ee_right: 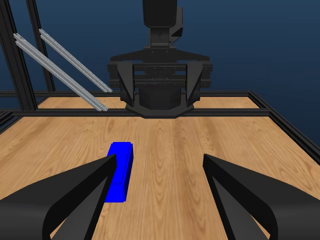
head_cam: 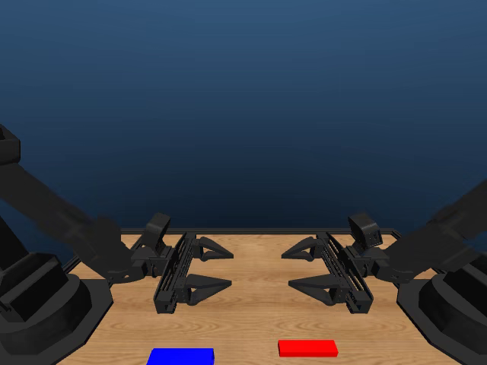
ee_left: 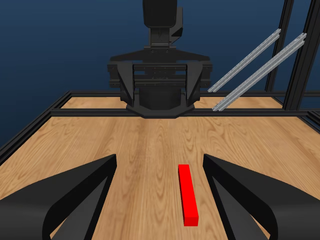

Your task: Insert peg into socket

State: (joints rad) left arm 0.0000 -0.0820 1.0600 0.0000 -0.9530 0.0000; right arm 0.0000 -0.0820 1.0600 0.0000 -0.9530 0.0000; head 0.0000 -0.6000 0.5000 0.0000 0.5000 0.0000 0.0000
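Nearest the head camera, we are seeing the blue socket [head_cam: 181, 356] and the red peg [head_cam: 307, 348] lying flat on the wooden worktop [head_cam: 251, 323], well apart, socket on our left side and peg on our right. Farther back, our left pincer [head_cam: 215, 267] and right pincer [head_cam: 302, 268] are hovering above the wood, facing each other, each with jaws spread wide and gripping nothing. Beyond them, a black frame [head_cam: 259, 230] is edging the worktop.
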